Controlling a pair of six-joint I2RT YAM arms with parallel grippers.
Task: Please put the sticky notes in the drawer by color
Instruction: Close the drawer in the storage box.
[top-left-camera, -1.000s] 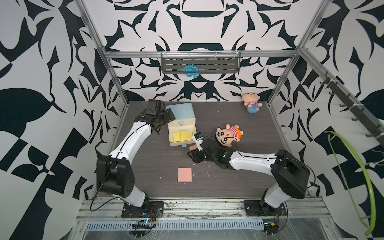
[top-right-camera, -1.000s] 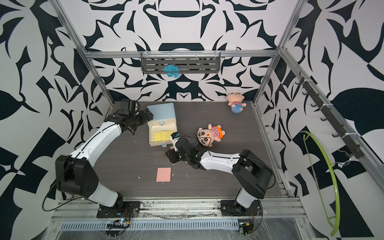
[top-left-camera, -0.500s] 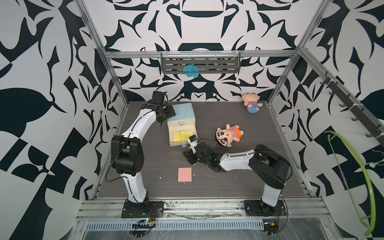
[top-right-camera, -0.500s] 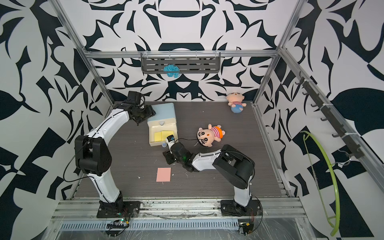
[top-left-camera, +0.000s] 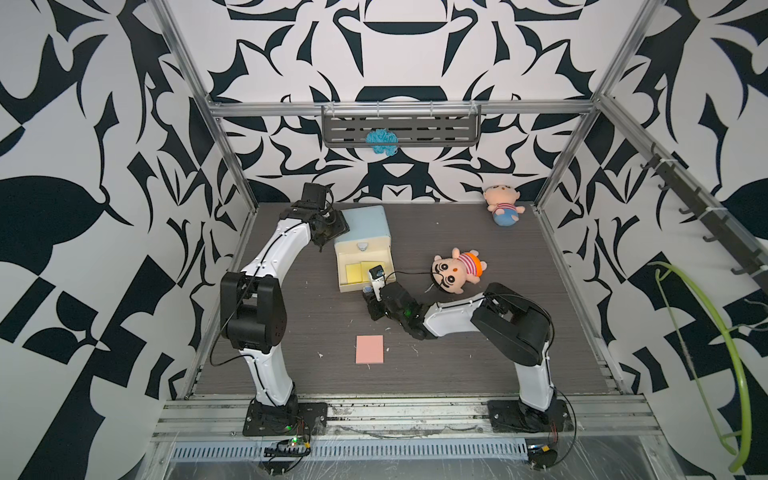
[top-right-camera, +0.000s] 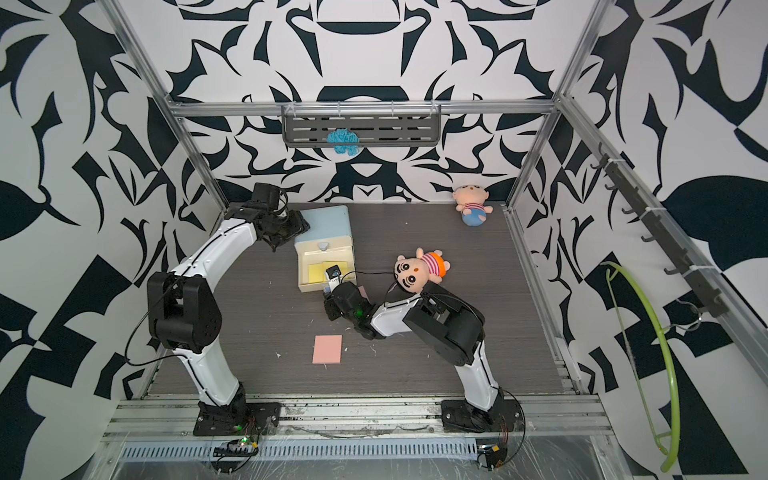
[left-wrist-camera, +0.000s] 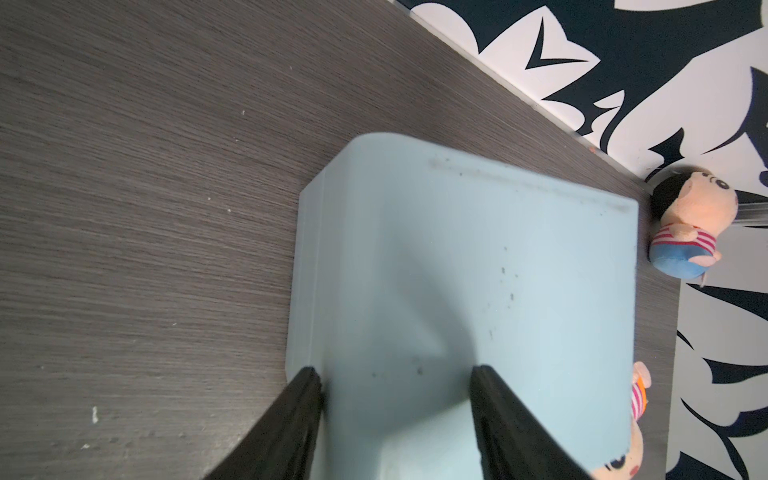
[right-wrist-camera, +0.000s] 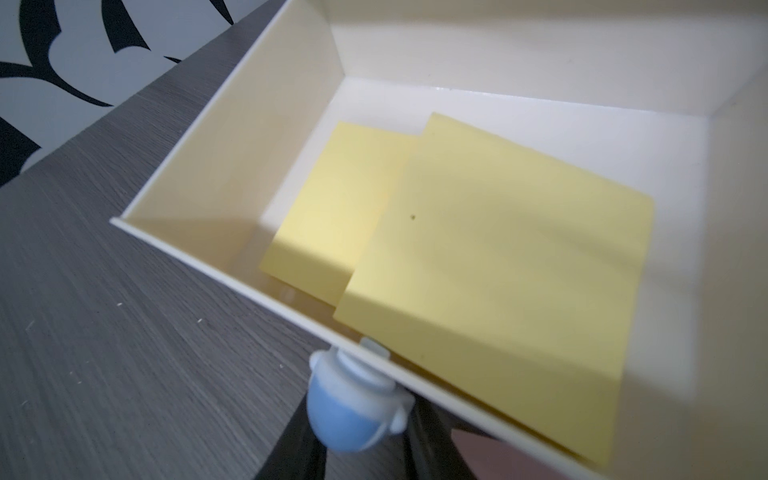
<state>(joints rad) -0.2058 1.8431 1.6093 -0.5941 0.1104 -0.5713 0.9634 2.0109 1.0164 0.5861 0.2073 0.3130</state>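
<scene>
The drawer is a light-blue chest at the back left, with one cream tray pulled out toward the front. Two yellow sticky notes overlap inside that tray. My right gripper is closing around the tray's round bluish knob, low over the table. A pink sticky note lies flat in front, and a pink edge peeks out beside the right gripper. My left gripper clamps the chest's back left corner, one finger on its side wall.
A striped plush doll lies just right of the open tray, close to the right arm. A second doll sits at the back right corner. A blue yarn ball rests on the wall rack. A green hoop hangs outside on the right.
The left gripper has moved from beside the chest onto its back left corner and closed. The right gripper has narrowed around the knob, and its arm has folded back.
</scene>
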